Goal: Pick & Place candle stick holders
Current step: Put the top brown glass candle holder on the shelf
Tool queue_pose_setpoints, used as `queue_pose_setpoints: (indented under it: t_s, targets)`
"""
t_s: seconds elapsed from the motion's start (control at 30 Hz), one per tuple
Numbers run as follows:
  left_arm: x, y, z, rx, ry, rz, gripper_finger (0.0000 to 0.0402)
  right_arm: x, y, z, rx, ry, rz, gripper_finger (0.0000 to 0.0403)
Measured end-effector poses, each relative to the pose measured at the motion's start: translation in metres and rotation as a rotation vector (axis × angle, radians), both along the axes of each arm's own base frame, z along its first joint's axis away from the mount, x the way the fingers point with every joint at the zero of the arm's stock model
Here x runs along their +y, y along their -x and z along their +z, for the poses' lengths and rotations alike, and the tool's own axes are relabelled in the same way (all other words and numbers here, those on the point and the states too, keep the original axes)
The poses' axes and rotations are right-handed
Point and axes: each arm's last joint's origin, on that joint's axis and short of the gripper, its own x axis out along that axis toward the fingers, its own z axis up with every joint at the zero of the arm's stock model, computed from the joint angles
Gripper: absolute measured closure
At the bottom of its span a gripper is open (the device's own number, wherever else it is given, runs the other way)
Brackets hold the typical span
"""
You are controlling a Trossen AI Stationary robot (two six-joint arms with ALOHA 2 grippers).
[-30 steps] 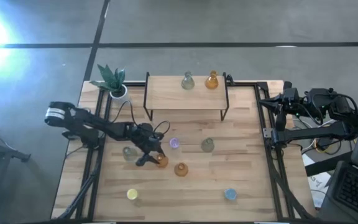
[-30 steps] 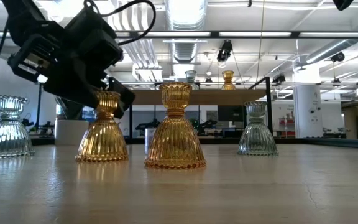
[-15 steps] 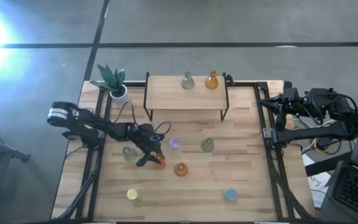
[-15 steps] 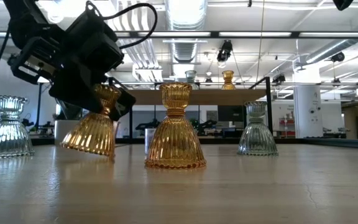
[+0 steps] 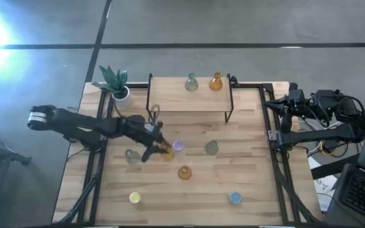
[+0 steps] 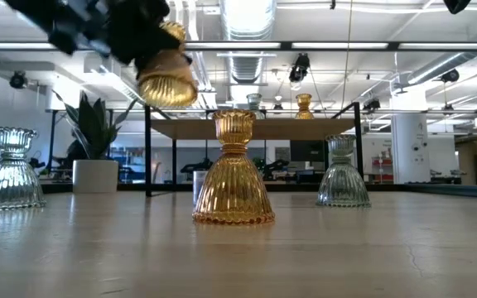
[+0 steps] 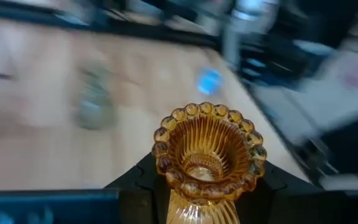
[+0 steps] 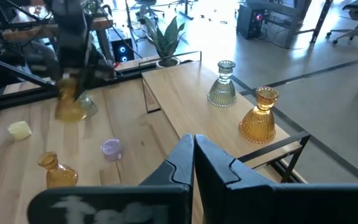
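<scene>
Candle stick holders: nearest the low camera, one amber holder [image 6: 233, 170] stands on the table [image 5: 252, 183] at frame centre, a clear grey one [image 6: 7, 170] at far left and a grey-green one [image 6: 343, 174] right of centre. Above, upper left of the low view, the left gripper [image 5: 152, 143] carries another amber holder [image 6: 166, 76] clear of the wood; the left wrist view shows its jaws clamped on the neck, beaded rim toward the lens. High view: yellow [image 5: 134, 198] and blue [image 5: 234, 197] holders sit near the lower edge, purple [image 5: 177, 145] just beside the carried one. Farther back, two holders, grey-green [image 5: 191, 83] and amber [image 5: 216, 82], stand on the raised shelf [image 5: 170, 95]. Judgement: if the shelf is the target, two placed, one in transit, six left. Right gripper [image 8: 194, 149] waits at the right edge, fingers together, nothing between them. Hard to make out: the left wrist background is blurred; the gripper body in the low view is cut off by the top edge; the shelf destination is not confirmed.
</scene>
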Motion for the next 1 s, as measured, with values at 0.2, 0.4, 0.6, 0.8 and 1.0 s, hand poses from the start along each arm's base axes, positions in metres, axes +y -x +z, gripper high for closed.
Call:
queue_pose_setpoints:
  t_s: [0.2,0.4,0.6,0.8,1.0]
  targets:
    - [0.016,0.005,0.058,-0.026,-0.237,0.415,0.027,0.0,0.0,0.0,0.0,0.0,0.0,0.0394]
    - [0.044,-0.004,0.09,-0.062,-0.302,0.676,0.027,0.0,0.0,0.0,0.0,0.0,0.0,0.0394]
    - [0.089,-0.015,0.089,-0.008,-0.28,0.882,0.027,0.0,0.0,0.0,0.0,0.0,0.0,0.0394]
    - [0.127,-0.022,0.084,0.003,-0.235,1.016,0.027,0.0,0.0,0.0,0.0,0.0,0.0,0.0394]
    - [0.146,-0.027,0.066,0.078,-0.238,1.054,0.027,0.0,0.0,0.0,0.0,0.0,-0.001,0.0394]
